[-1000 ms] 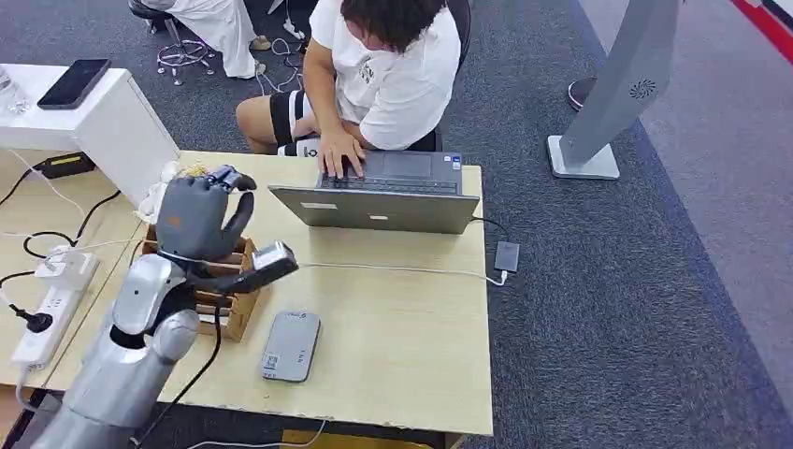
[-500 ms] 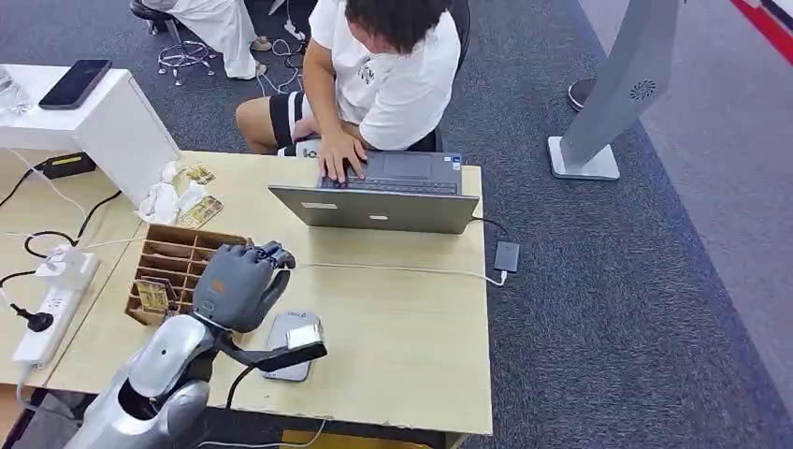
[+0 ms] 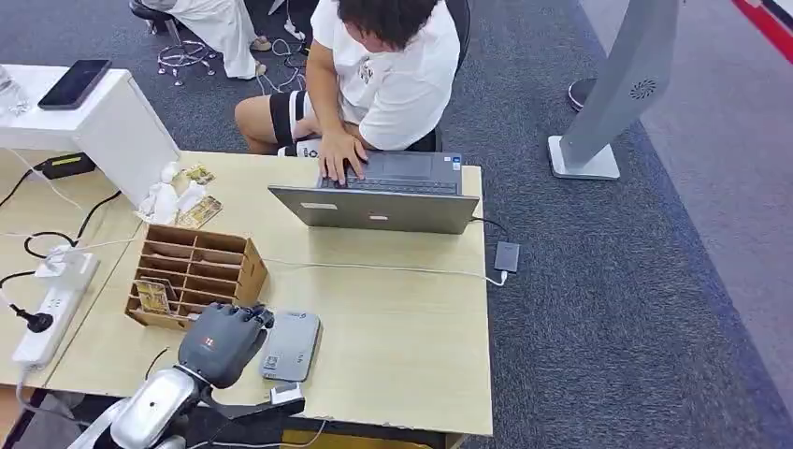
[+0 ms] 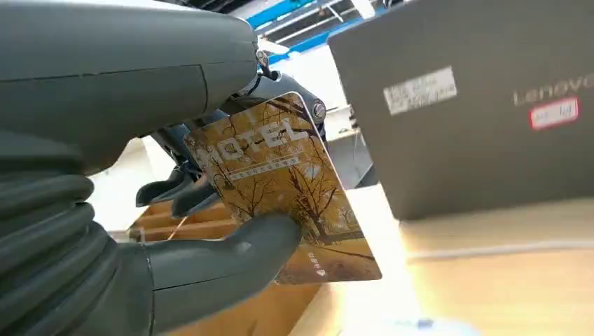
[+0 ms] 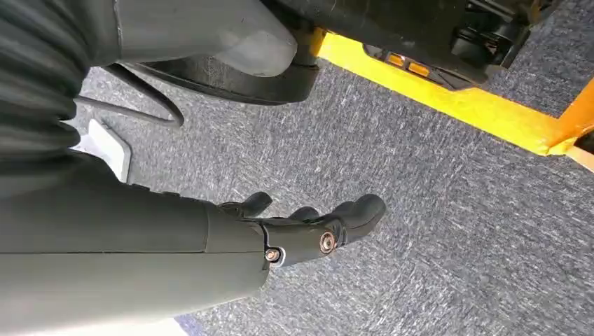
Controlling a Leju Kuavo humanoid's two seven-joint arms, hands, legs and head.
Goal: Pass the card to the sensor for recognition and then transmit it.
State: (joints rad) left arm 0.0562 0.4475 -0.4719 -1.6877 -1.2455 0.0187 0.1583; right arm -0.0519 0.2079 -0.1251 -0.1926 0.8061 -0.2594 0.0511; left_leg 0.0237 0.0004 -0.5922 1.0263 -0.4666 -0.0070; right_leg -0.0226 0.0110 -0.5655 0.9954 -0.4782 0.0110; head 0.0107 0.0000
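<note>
My left hand [image 3: 223, 342] pinches the card [image 4: 284, 185] between thumb and fingers, just beside the grey sensor [image 3: 291, 345] — I'd lower it flat over the sensor's face, holding steady. My right hand [image 5: 308, 231] hangs empty, fingers loosely apart.

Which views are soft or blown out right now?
Left wrist view: the card in the left hand is sharp enough to read its print, but the background behind the laptop is overexposed white. Head view: evenly lit, sharp, no glare. Right wrist view: carpet in focus, right hand dark but clear.
</note>
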